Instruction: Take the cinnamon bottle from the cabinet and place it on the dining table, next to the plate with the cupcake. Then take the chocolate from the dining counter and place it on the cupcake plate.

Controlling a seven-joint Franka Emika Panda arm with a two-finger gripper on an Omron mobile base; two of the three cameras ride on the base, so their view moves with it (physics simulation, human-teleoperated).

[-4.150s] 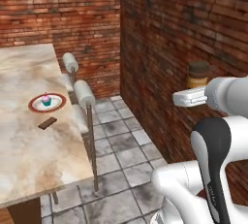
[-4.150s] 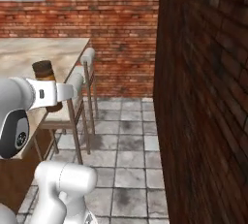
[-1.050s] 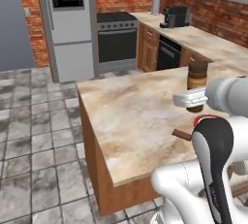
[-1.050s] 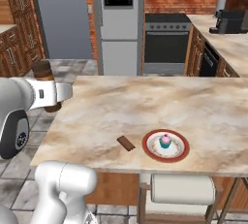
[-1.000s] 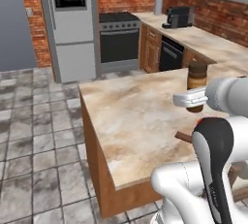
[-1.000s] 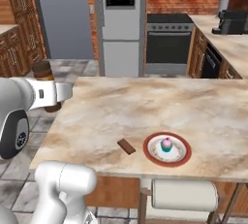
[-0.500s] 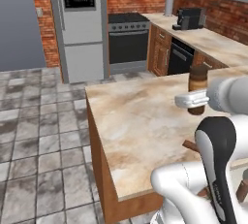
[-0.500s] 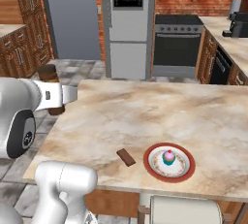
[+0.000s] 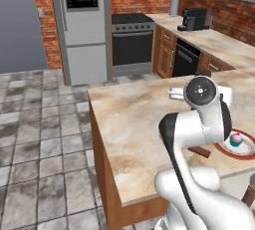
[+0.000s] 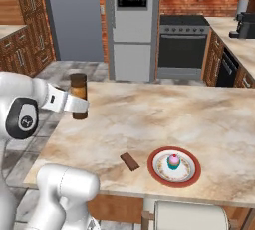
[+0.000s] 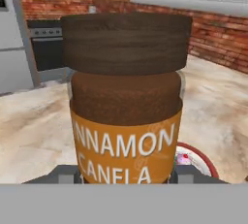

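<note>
The pincer (image 10: 79,105) grasps the cinnamon bottle (image 10: 78,96) above the bench (image 10: 149,119); next it needs carrying beside the plate (image 10: 174,167) and lowering.

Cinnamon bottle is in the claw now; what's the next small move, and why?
Probably carry the cinnamon bottle across the dining table toward the plate. The claw holds it upright near the table's edge, well short of the plate with the cupcake; the chocolate lies between, so set down beside the plate, clear of it.
</note>
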